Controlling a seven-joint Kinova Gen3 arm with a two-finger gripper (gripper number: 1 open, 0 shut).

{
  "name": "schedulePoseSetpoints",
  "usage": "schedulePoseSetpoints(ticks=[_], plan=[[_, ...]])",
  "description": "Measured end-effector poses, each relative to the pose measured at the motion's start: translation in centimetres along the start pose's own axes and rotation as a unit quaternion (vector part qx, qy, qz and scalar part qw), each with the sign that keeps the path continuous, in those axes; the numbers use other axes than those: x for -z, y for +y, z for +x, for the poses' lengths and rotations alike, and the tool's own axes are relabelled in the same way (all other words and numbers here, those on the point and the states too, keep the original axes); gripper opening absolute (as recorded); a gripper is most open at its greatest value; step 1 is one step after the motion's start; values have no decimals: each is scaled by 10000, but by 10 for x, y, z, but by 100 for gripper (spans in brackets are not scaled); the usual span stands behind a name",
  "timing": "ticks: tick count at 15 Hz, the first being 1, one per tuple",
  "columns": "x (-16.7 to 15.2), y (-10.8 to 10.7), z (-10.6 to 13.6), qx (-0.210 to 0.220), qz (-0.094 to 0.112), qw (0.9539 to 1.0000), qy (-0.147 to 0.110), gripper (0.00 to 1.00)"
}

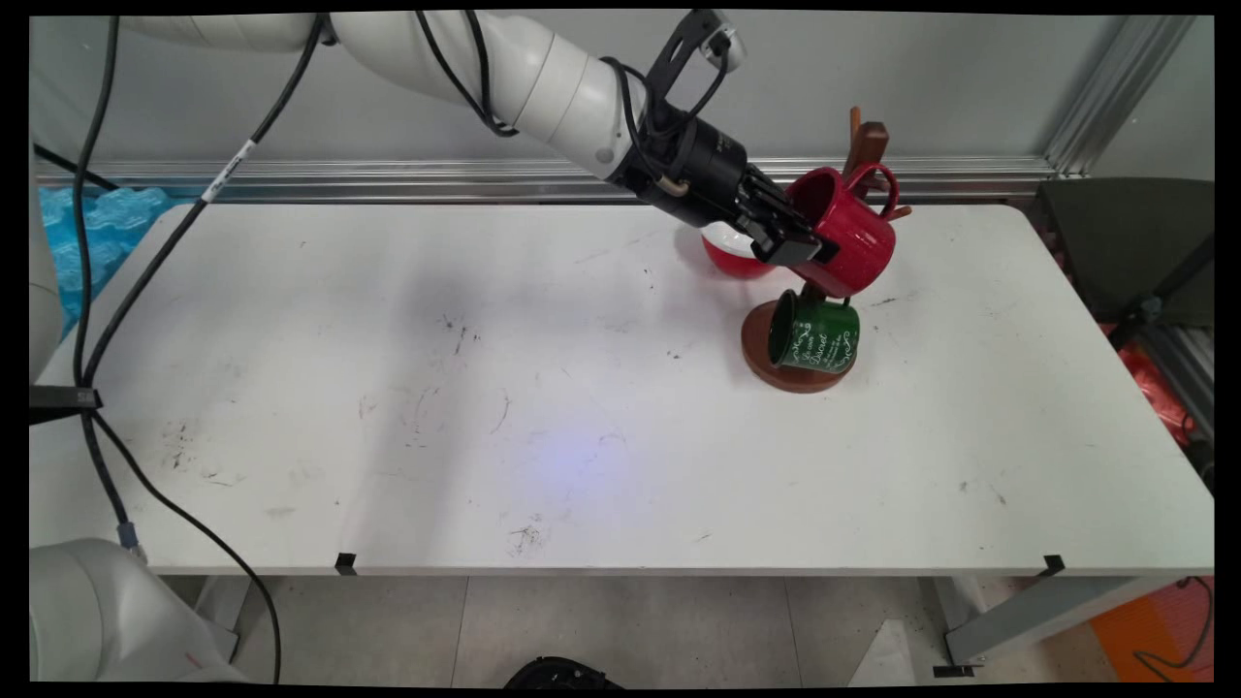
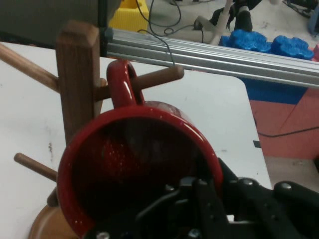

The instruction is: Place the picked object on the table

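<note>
A red mug (image 1: 848, 228) is tilted on its side at the wooden mug tree (image 1: 866, 145), with its handle (image 2: 121, 82) looped over a peg (image 2: 154, 77). My gripper (image 1: 800, 242) is shut on the red mug's rim, one finger inside the cup. In the hand view the red mug (image 2: 134, 164) fills the centre, its mouth facing the camera, with the tree's post (image 2: 77, 84) just left of it. A green mug (image 1: 814, 333) hangs lower on the same tree, above the round wooden base (image 1: 766, 364).
A red bowl (image 1: 734, 254) sits on the table just left of the tree, under my wrist. Further pegs (image 2: 35, 167) stick out of the post. The table's back edge meets an aluminium rail (image 1: 388, 179). A dark chair (image 1: 1134, 242) stands at the right end.
</note>
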Motion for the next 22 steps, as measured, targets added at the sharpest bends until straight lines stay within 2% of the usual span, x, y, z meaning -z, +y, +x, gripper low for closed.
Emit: schedulePoseSetpoints(ticks=[10, 22], plan=[[18, 19, 22, 79, -186, 9997, 110, 0], [50, 43, 33, 185, -396, 9990, 15, 0]])
